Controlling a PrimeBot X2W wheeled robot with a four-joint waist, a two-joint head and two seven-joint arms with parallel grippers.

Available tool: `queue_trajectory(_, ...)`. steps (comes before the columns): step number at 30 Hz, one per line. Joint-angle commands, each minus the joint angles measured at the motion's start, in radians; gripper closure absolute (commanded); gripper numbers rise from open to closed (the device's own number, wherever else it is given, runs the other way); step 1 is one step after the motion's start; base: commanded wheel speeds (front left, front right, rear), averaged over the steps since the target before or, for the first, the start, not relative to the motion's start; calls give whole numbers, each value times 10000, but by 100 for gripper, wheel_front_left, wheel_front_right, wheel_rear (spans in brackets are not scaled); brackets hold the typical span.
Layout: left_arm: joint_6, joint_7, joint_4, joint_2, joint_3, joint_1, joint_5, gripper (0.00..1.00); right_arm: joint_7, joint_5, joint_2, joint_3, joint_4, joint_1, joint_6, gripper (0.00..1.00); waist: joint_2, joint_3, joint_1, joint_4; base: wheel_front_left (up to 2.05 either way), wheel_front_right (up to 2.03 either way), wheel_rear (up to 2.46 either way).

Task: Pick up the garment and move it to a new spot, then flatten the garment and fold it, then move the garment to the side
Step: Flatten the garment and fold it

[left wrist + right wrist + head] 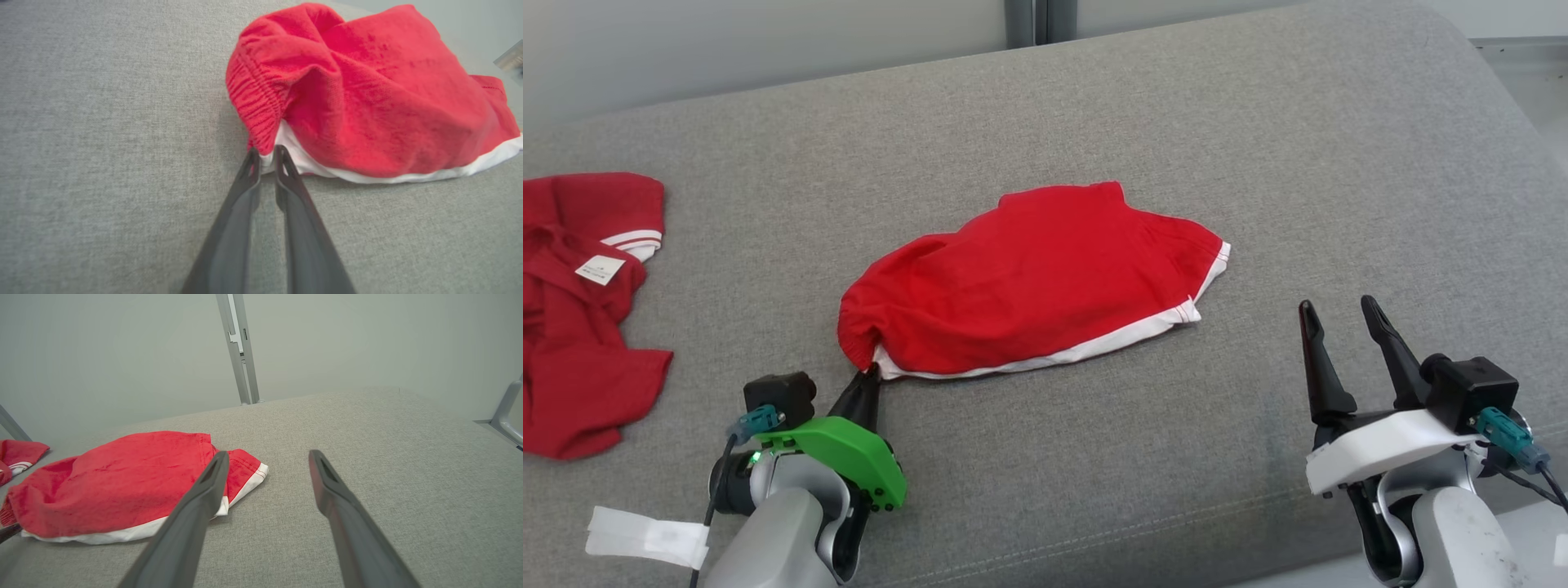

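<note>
The garment (pixel 1029 278) is a red piece with a white hem, lying bunched in the middle of the grey cushion (pixel 1176 122). My left gripper (pixel 870 376) is at its near-left corner. In the left wrist view the two fingers (pixel 266 157) are pinched together on the white hem and ribbed red edge of the garment (pixel 367 94). My right gripper (pixel 1339 314) stands open over bare cushion to the right of the garment, holding nothing. In the right wrist view its fingers (pixel 268 454) are spread, with the garment (pixel 114 486) lying to the left.
A second red garment (pixel 580 302) with a white label lies crumpled at the cushion's left edge, also seen as the red cloth (pixel 16 455) in the right wrist view. A white strip (pixel 645 535) hangs near my left forearm. A metal post (pixel 241 347) stands behind the cushion.
</note>
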Motion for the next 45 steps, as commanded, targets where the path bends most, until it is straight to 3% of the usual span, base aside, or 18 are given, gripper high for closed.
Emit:
queue_trajectory(1,-51,-78,-18,-10,-20,-164,95,100,-15,-8,-19,-22,52,-85,-3,0,0,-32,0,55,0,0,0)
queue_trajectory(10,-117,-193,-215,-24,-22,-64,183,100,467,-723,-18,759,1018,-746,-3,0,0,-16,0,324,0,0,0)
queue_trajectory(25,-97,-205,-285,-239,-88,-397,384,100,20,-1720,-231,1952,5546,-3278,-3,0,0,399,0,697,0,0,0)
queue_trajectory(37,-92,-198,-453,-289,24,-514,552,100,-579,-1609,-225,2498,7624,-4606,-3,0,0,621,0,843,0,0,0)
queue_trajectory(42,-105,-198,-431,-302,62,-546,579,100,-790,-1415,-172,2845,8169,-4948,-3,55,0,663,0,856,0,0,0)
queue_trajectory(45,-116,-199,-399,-304,85,-533,578,100,-849,-1256,-146,2995,8487,-5071,-3,64,0,660,0,850,0,0,0)
